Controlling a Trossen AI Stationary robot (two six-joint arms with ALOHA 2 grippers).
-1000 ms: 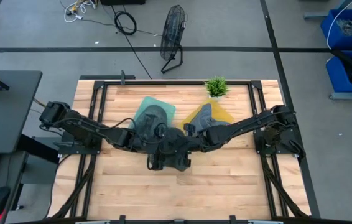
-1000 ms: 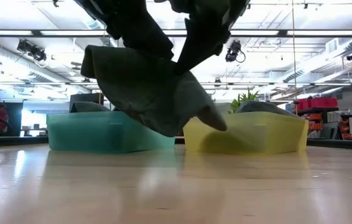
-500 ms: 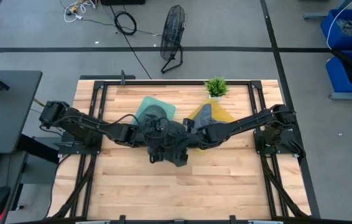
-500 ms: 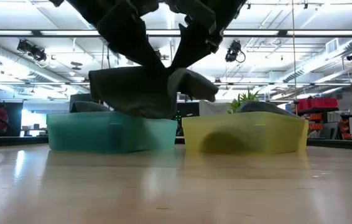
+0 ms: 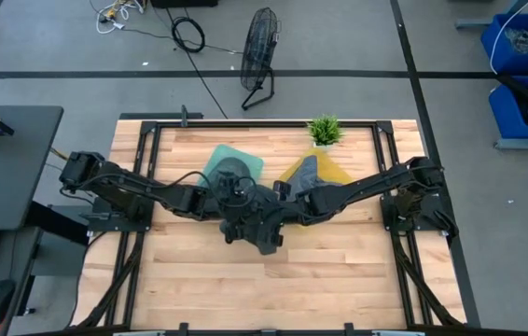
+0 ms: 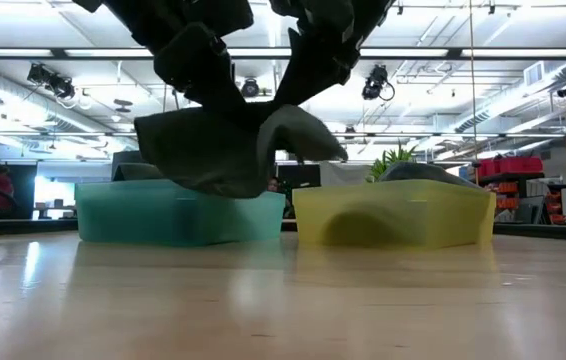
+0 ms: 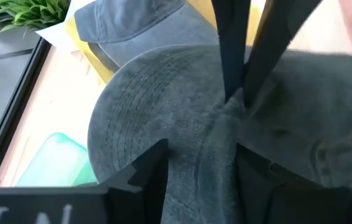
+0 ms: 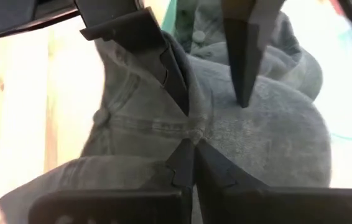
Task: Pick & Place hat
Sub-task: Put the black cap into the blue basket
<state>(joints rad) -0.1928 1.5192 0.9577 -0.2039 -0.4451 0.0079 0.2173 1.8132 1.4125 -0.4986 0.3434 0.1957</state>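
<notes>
A dark grey-green cap (image 5: 257, 229) hangs in the air between my two grippers over the middle of the table, just on the near side of the trays. In the low view the cap (image 6: 228, 150) floats above the tabletop with its brim (image 6: 308, 135) toward the trays. My left gripper (image 7: 201, 162) comes in from the table's left and my right gripper (image 8: 190, 149) from the right, and only the right one is shut on the cap. A teal tray (image 5: 245, 159) and a yellow tray (image 5: 334, 173) stand behind, each with another cap in it. My left gripper is closing on a raised fold of the cap's crown (image 7: 218, 134) between its two fingers, which stand somewhat apart around the bunched cloth, beside the stitched brim (image 7: 132, 124). The cap is lifted clear of the table. My right gripper pinches a small ridge of crown cloth (image 8: 191, 132) between its fingertips, close to the left gripper's fingers. It slants down from the right, and the cap hangs below it, clear of the table.
The teal tray (image 6: 178, 212) and the yellow tray (image 6: 393, 218) sit side by side toward the far edge. A small green plant (image 5: 324, 129) stands behind the yellow tray. Bare wooden tabletop (image 5: 273, 289) lies on the near side of the arms.
The right gripper has held the cap nearly in place while the open left gripper moved to a new place on it. The cap hung tilted with one end drooping low to the right. Now it sits higher and more level in the low view. The right gripper has not let go.
</notes>
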